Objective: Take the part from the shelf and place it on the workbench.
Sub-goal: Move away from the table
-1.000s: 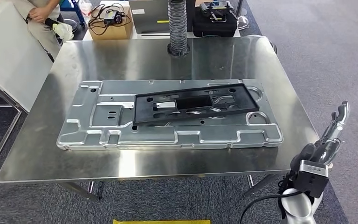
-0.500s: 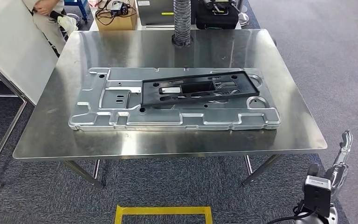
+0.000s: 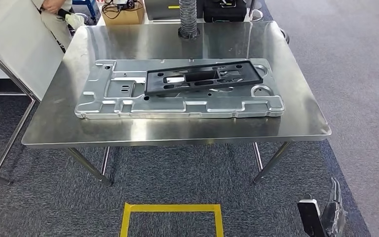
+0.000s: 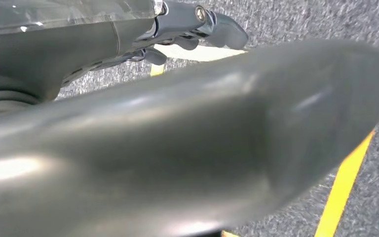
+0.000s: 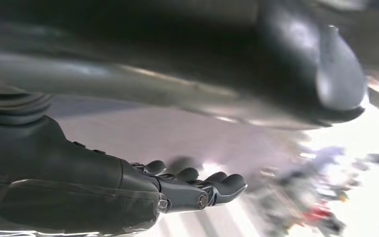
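- Right hand [image 5: 187, 190] hangs empty, fingers loosely extended; left hand [image 4: 197, 24] likewise holds nothing.
- Black rectangular plastic frame [image 3: 203, 78] lies on the steel workbench [image 3: 177, 133]: placement looks done, so you need no further grasp.

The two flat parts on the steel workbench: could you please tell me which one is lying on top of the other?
The black frame lies on top. It is smaller, dark and slotted, resting on the larger silver stamped panel, which sits directly on the workbench.

A black rectangular frame part [image 3: 205, 78] with cut-out openings lies flat on top of a large stamped silver metal panel [image 3: 128, 96], toward the panel's far right side, slightly skewed. The panel lies flat at the middle of the steel desk [image 3: 54, 123].
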Available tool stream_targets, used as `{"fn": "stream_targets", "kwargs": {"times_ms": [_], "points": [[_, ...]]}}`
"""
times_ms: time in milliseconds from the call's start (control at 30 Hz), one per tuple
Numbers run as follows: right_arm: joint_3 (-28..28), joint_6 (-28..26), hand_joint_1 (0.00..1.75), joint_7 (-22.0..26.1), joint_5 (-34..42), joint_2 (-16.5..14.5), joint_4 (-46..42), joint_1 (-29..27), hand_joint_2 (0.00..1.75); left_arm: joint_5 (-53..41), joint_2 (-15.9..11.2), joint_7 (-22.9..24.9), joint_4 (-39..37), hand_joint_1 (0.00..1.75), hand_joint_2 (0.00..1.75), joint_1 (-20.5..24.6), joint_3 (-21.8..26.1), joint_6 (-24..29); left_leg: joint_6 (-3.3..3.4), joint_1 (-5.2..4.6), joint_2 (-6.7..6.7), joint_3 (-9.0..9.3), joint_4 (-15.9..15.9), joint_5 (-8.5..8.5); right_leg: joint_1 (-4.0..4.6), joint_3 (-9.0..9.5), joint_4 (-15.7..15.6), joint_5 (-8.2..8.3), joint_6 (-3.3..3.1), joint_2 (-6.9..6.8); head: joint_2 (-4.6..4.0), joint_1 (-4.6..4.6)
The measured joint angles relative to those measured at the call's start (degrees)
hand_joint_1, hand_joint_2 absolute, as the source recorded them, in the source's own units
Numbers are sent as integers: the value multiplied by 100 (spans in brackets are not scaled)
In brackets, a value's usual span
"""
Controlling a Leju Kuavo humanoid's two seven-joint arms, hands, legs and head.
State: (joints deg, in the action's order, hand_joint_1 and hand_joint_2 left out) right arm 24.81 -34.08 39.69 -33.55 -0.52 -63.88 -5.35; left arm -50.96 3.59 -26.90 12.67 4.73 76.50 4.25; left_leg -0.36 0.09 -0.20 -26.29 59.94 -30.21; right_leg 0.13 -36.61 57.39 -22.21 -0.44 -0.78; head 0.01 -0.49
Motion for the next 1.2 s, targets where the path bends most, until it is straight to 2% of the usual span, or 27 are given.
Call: {"fn": "stream_targets", "kwargs": {"times_ms": [67,133,167,200,267,300,333,367,400,433,500,533,567,633,667,700,767,800,833,900,933,967,1033,1067,1133,1167,1200], "points": [[233,-62,0,-3,-53,-4,799,166,0,3,5,-11,3,0,0,18,5,9,59,-31,6,233,-446,-151,3,-24,-9,109,63,-4,1,-7],[508,-96,0,-70,-95,10,1749,327,0,5,22,-27,2,0,0,22,19,15,140,-14,22,161,-491,-40,-9,-45,-25,134,130,8,1,-18],[653,-87,0,-145,-103,20,2212,373,0,6,31,-38,2,0,0,22,26,15,184,1,29,103,-506,39,-18,-83,53,-7,159,23,1,-8],[780,-70,0,-244,-109,27,2601,397,0,6,39,-49,1,0,0,17,32,14,218,17,35,27,-520,124,-30,-145,242,-267,188,39,1,10],[961,-12,0,-531,-180,34,3254,440,0,4,44,-69,1,0,0,-5,38,12,246,16,45,-153,-507,267,-61,-309,922,-902,240,57,0,43],[1005,39,0,-752,-256,35,3515,468,0,3,45,-77,1,0,0,-15,40,10,239,16,55,-250,-492,335,-79,-369,1291,-1088,268,59,0,49],[1027,115,0,-1051,-364,34,3751,496,0,1,48,-87,1,0,0,-21,41,8,225,18,67,-352,-471,401,-104,-375,1560,-1114,296,58,-1,50],[1031,207,0,-1383,-484,32,3956,519,0,-2,51,-98,1,0,0,-22,42,5,204,23,76,-460,-439,461,-135,-291,1650,-999,321,58,-1,51],[1030,322,0,-1725,-608,29,4135,535,0,-6,55,-110,1,0,0,-21,42,1,178,33,80,-570,-396,513,-168,-100,1531,-824,344,58,-1,50],[1023,461,0,-2048,-728,25,4291,552,0,-14,60,-122,1,0,0,-19,41,-2,146,42,80,-671,-339,557,-201,192,1221,-684,364,59,-1,52],[982,797,0,-2585,-918,15,4544,602,0,-43,64,-145,1,0,0,-16,41,-9,71,46,81,-826,-222,622,-214,823,370,-737,353,72,0,60],[957,989,0,-2816,-980,7,4649,627,0,-58,65,-155,1,0,0,-12,41,-12,29,43,82,-864,-189,659,-201,1010,72,-836,314,76,0,65],[932,1230,0,-3053,-1021,-1,4747,647,0,-75,66,-161,1,0,0,-10,40,-16,-15,44,84,-887,-183,706,-173,1085,-83,-905,257,78,0,65],[899,1796,0,-3518,-1063,-17,4900,661,0,-104,67,-162,1,0,0,-19,39,-23,-99,66,82,-924,-189,764,-152,1014,-113,-836,129,55,0,70],[886,2089,0,-3733,-1076,-22,4956,667,0,-117,67,-157,1,0,0,-29,38,-25,-128,80,78,-970,-125,662,-146,949,-114,-771,70,41,0,66],[873,2312,0,-3887,-1088,-28,4997,668,0,-128,68,-150,1,0,0,-42,37,-26,-147,92,74,-1039,42,441,-144,868,-122,-697,18,25,1,56],[846,2591,0,-4046,-1117,-47,5060,667,0,-142,72,-132,1,0,0,-54,36,-21,-162,100,70,-1201,683,-198,-112,672,-119,-543,-49,12,0,28],[834,2660,0,-4068,-1128,-59,5083,665,0,-147,74,-123,1,0,0,-53,36,-15,-163,99,69,-1252,1051,-422,-88,568,-113,-465,-66,11,0,19],[824,2712,0,-4075,-1135,-72,5102,666,0,-149,74,-115,1,0,0,-50,36,-4,-155,94,69,-1249,1332,-494,-63,461,-104,-387,-77,11,-1,20],[814,2769,0,-4068,-1140,-93,5125,670,0,-146,75,-104,1,0,0,-45,37,25,-107,73,67,-998,1392,-240,-19,255,-70,-246,-83,12,-1,18],[808,2783,0,-4057,-1143,-105,5134,672,0,-137,75,-102,1,0,0,-44,37,39,-63,53,66,-721,1127,-74,-3,162,-50,-180,-80,13,0,16],[802,2791,0,-4044,-1148,-122,5142,680,0,-125,72,-103,2,0,0,-40,37,49,-9,24,66,-365,707,-20,14,91,-29,-119,-71,14,1,18],[789,2778,0,-4015,-1170,-164,5155,694,0,-91,61,-110,4,0,0,-23,39,53,78,-24,68,254,-197,-168,38,11,-10,2,-35,8,1,24],[785,2758,0,-3999,-1182,-185,5162,699,0,-78,56,-114,5,0,0,-19,42,51,107,-42,70,399,-462,-256,36,-4,-17,67,-6,1,1,27],[781,2710,0,-3968,-1206,-211,5179,697,0,-48,54,-109,5,0,0,-36,51,47,149,-46,79,374,-598,-197,17,-38,-52,183,57,-4,0,25],[777,2699,0,-3952,-1218,-223,5189,700,0,-31,54,-95,4,0,0,-48,58,49,188,-37,88,307,-612,-111,6,-76,-18,115,91,8,0,18],[771,2698,0,-3941,-1232,-231,5198,701,0,-9,53,-80,4,0,0,-54,65,52,220,-24,96,224,-625,-15,-5,-129,107,-77,121,23,0,23]]}}
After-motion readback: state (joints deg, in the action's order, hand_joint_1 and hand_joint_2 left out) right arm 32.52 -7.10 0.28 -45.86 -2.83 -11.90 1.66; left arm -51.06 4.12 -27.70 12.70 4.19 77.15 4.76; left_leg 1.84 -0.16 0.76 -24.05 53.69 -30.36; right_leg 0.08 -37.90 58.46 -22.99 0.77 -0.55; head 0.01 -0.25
